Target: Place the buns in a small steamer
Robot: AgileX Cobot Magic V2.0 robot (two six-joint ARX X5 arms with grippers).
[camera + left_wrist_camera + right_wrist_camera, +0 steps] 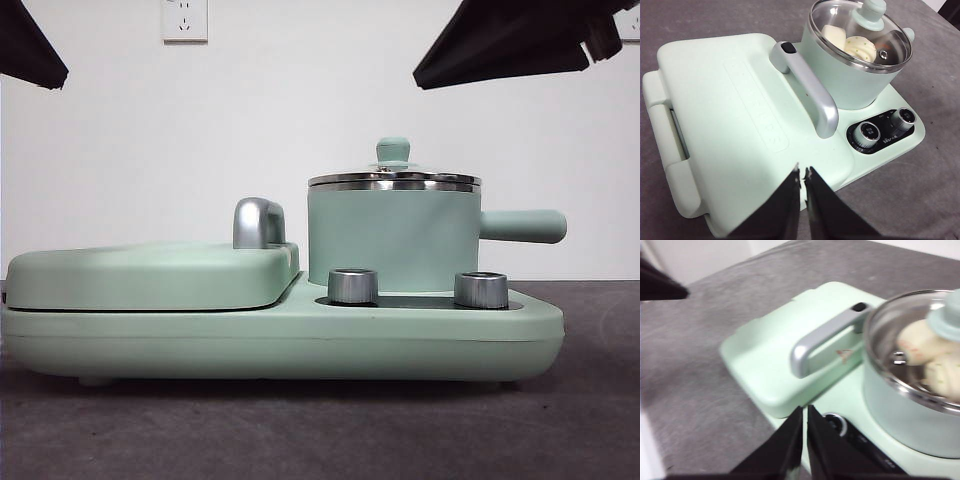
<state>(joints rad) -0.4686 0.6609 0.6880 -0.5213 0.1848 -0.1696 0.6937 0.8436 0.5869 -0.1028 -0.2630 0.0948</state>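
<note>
Two knobs [352, 285] front the green base [300, 340]. Behind them stands the steamer [392, 238], lid [860, 32] on — both buns [847, 42] lie inside. Left gripper [803, 175] and right gripper [804, 412] hover above, jaws nearly closed, empty.

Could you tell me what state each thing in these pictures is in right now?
Steamer pot: upright on the base, glass lid on.
Smooth bun: inside the pot, under the lid.
Flecked bun: inside the pot, beside the smooth one.
Griddle cover: closed flat.
Left gripper: shut, empty, above the cover.
Right gripper: shut, empty, raised.
</note>
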